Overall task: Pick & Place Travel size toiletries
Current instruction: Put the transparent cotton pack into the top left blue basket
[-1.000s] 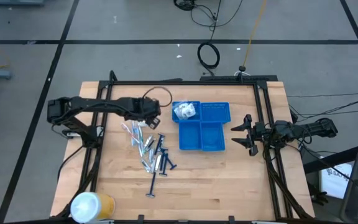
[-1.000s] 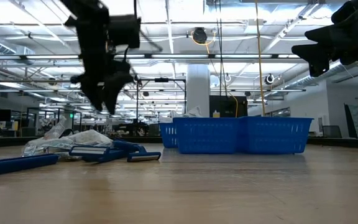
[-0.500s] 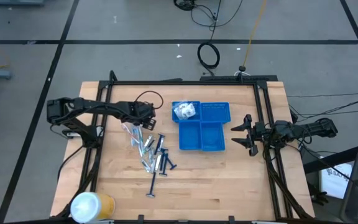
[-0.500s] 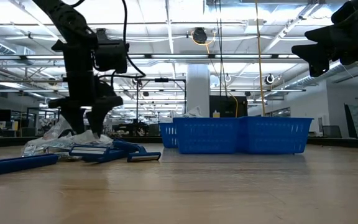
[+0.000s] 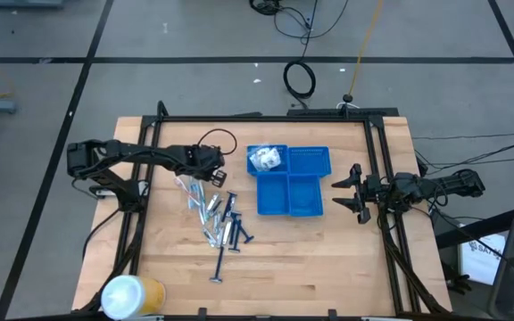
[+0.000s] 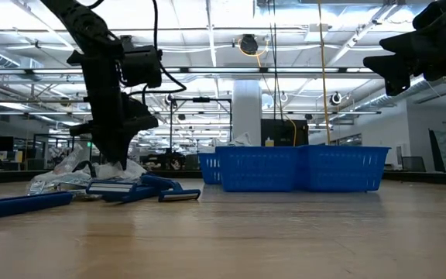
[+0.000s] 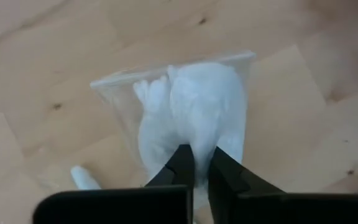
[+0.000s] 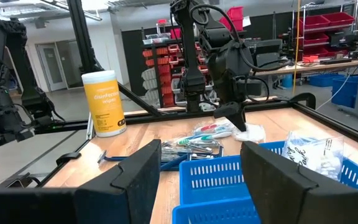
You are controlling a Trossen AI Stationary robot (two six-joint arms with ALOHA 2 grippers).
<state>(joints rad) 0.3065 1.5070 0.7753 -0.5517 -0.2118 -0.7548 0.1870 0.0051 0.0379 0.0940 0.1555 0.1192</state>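
The travel size toiletries lie in a heap [image 5: 214,214] on the wooden table, left of the blue tray [image 5: 318,162]. They are pale tubes and sticks, with dark blue razors [image 6: 142,188] at the near side. At the heap's far end lies a clear packet with white filling [image 7: 191,106]. My left gripper [image 5: 205,171] stands over that packet, shut on it. A second crinkly packet [image 5: 265,159] rests inside the tray's far left compartment. My right gripper [image 5: 351,192] waits open and level, above the table's right side. My left gripper pinches the packet's white filling [image 7: 199,142] between its two fingers [image 7: 180,163]. They come from above, pointing steeply down. The packet lies flat on the table, and its clear edge spreads beyond the fingertips.
A white-and-yellow canister [image 5: 132,294] stands at the near left corner. One long blue razor [image 5: 219,267] lies apart, near the front. A black frame [image 5: 266,119] runs along the table's edges. Bare wood lies in front of the tray and to its right.
My left gripper has come down onto the far end of the heap, shifting a little toward the table's left edge and rolling slightly. Its fingers stood open astride the packet half a second ago and have now shut on it. The packet has stayed on the table.
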